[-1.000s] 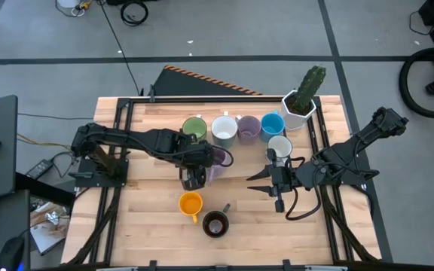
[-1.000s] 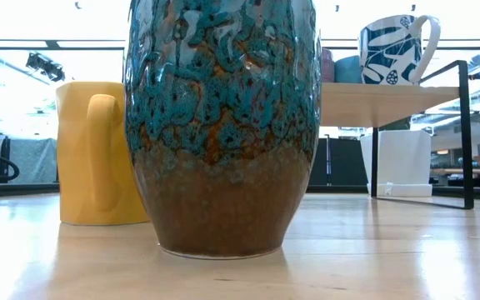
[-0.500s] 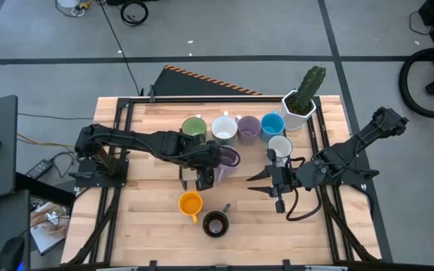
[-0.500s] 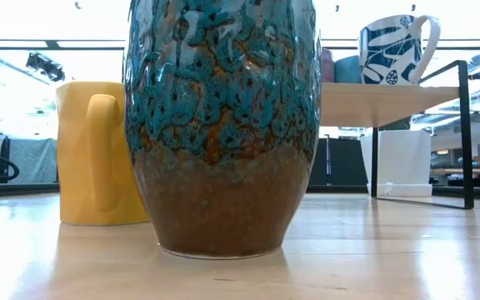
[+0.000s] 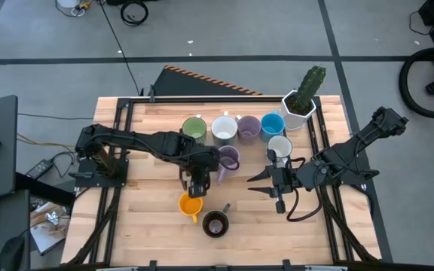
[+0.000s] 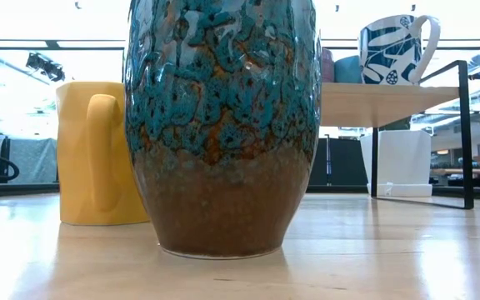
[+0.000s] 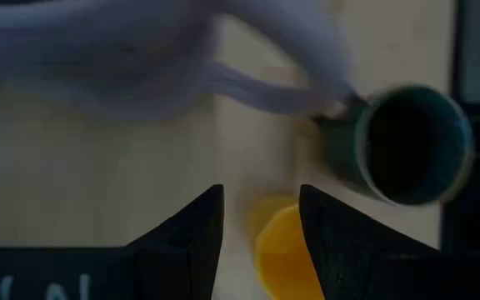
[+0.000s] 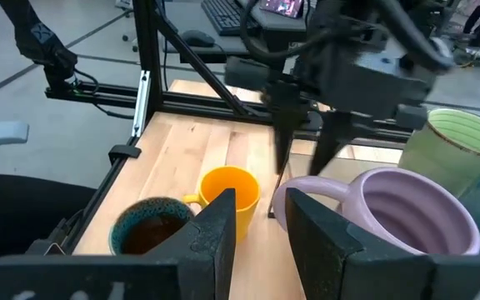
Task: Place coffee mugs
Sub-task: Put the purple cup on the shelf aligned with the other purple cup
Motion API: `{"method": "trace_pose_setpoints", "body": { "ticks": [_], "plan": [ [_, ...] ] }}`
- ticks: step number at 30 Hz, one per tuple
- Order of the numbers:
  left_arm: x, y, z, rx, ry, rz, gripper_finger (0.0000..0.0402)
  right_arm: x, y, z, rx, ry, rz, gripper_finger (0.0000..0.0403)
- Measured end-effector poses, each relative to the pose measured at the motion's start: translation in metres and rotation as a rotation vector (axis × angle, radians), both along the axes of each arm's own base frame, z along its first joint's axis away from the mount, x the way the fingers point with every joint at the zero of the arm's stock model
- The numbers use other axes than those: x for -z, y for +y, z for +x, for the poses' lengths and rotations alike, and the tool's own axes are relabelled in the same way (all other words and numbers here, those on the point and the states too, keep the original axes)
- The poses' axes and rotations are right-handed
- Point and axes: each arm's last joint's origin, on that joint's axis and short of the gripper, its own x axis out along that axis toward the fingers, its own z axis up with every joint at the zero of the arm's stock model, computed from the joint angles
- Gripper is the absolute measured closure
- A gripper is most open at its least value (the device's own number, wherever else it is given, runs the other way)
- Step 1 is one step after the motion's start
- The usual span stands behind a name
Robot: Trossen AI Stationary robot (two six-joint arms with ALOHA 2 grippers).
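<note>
A lavender mug (image 5: 228, 156) stands upright on its base mid-table, its handle (image 8: 300, 190) facing my left gripper. My left gripper (image 5: 197, 184) hangs open, pointing down, between that mug and the orange mug (image 5: 191, 203). In the right wrist view its fingers (image 8: 280, 154) stand just above and behind the handle. The dark brown mug (image 5: 215, 223) stands near the orange one. Green (image 5: 194, 128), white (image 5: 224, 129), lavender (image 5: 248, 128) and blue (image 5: 272, 124) mugs form a far row, with another white mug (image 5: 279, 147) close by. My right gripper (image 5: 256, 183) waits partly shut to the right.
A white hexagonal pot with a cactus (image 5: 300, 104) stands at the far right corner. Black rails (image 5: 123, 128) run along the table's left and right sides. The low view is filled by the dark brown mug (image 6: 223, 125) and the orange mug (image 6: 98, 154). Bare wood lies at the near right.
The lavender mug has shifted a little toward the table's right and far edge and now stands apart from my left gripper. My left gripper has drawn back toward the near edge, ending close above the orange mug. My right arm kept still.
</note>
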Motion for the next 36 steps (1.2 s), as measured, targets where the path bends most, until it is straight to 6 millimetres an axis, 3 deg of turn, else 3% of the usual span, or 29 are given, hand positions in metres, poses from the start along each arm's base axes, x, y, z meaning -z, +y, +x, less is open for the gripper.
{"method": "trace_pose_setpoints", "body": {
  "ticks": [11, 36],
  "plan": [
    [-0.002, -0.018, 0.013, 0.09, -0.141, 0.0, 0.0238, 0.0, 0.0, 0.0, 0.0, -0.001, 0.001, 0.0291],
    [-0.002, -0.009, 0.044, 0.078, -0.371, 0.122, 0.0238, 0.0, 0.0, 0.0, 0.001, 0.001, 0.003, 0.0291]
  ]
}}
